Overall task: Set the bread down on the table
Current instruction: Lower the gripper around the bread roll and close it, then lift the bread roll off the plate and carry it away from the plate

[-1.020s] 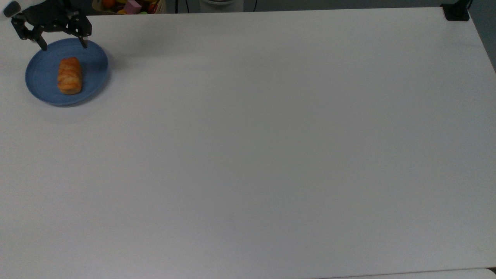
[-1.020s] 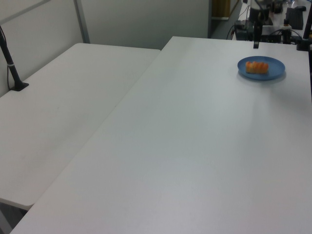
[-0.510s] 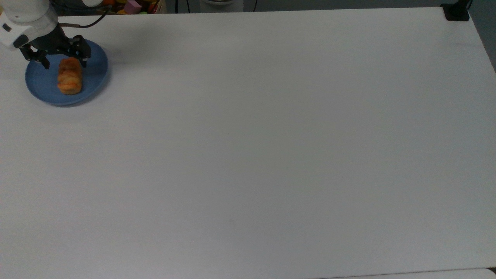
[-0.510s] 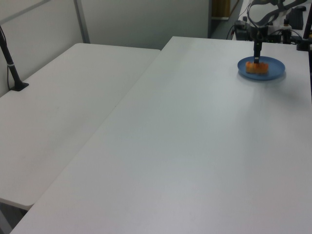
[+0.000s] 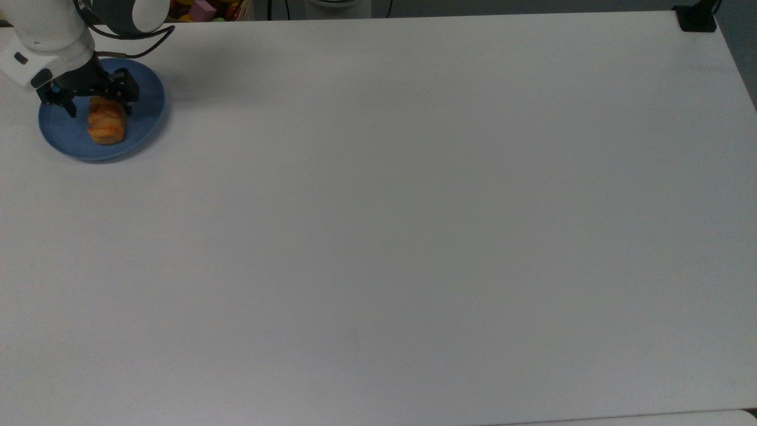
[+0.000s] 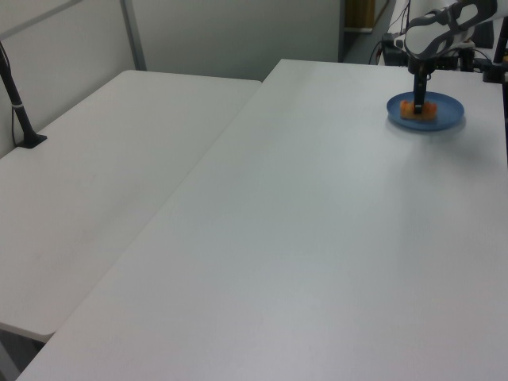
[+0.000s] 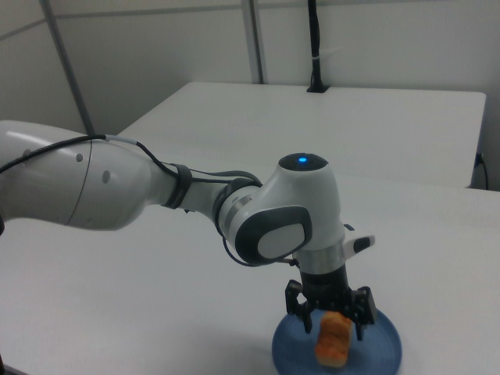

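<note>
One small bun was the whole of my business: the bread (image 5: 106, 125) lay on the blue plate (image 5: 145, 127), near the far left corner of the table (image 5: 414, 225) in the top view. It sat lengthwise, a golden-orange oblong with a ridged crust, much smaller than the plate under it. In the right view the bread (image 7: 333, 339) stood around the middle of the plate (image 7: 384, 353), directly beneath my wrist.

My claw (image 5: 99, 111) was spread wide, one finger on each side of the bun's far end. In the top view the left finger (image 5: 70, 108) hung over bare plate, apart from the crust, and the right finger (image 5: 129, 106) stood just beside the bun's other flank. I held nothing; whether either tip grazed the crust I could not tell. In the right view my claw (image 7: 334, 325) straddled the top of the bun, both fingers pointing down.

In the left view my claw (image 6: 418, 104) came straight down onto the plate (image 6: 448, 116), with orange bread (image 6: 407, 109) showing beside the black fingers. My white forearm (image 7: 86, 183) reached in from the right view's left. A second white table (image 6: 103, 190) adjoined mine along the left view's left.
</note>
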Available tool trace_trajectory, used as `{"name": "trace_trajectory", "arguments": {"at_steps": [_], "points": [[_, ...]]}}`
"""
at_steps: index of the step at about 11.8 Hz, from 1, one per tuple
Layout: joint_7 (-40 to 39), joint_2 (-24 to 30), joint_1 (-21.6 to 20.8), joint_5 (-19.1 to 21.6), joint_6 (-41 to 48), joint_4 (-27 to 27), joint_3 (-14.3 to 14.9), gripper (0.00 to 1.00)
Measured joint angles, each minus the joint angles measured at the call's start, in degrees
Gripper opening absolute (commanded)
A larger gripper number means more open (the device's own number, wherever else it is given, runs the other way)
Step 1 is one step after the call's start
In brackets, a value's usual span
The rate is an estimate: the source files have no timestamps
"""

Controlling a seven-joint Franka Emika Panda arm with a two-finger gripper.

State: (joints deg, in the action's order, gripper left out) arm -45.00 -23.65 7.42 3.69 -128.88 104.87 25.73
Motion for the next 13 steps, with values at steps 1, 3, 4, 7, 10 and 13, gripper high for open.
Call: {"name": "trace_trajectory", "arguments": {"at_steps": [1, 3, 4, 7, 10, 13], "points": [[-0.15, -0.34, 0.00, 0.00, -0.01, 0.16, 0.00, 0.80], [-1.75, -0.82, 0.00, 0.00, -0.01, 0.47, 0.00, 0.60], [-2.39, -0.91, 0.01, 0.00, -0.01, 0.47, 0.00, 0.47], [-2.94, -0.88, 0.05, 0.00, -0.01, 0.45, 0.00, 0.21], [-3.09, -0.80, 0.19, 0.00, -0.01, 0.38, 0.01, 0.21], [-3.11, -0.66, 0.26, 0.00, -0.01, 0.29, 0.01, 0.23]]}}
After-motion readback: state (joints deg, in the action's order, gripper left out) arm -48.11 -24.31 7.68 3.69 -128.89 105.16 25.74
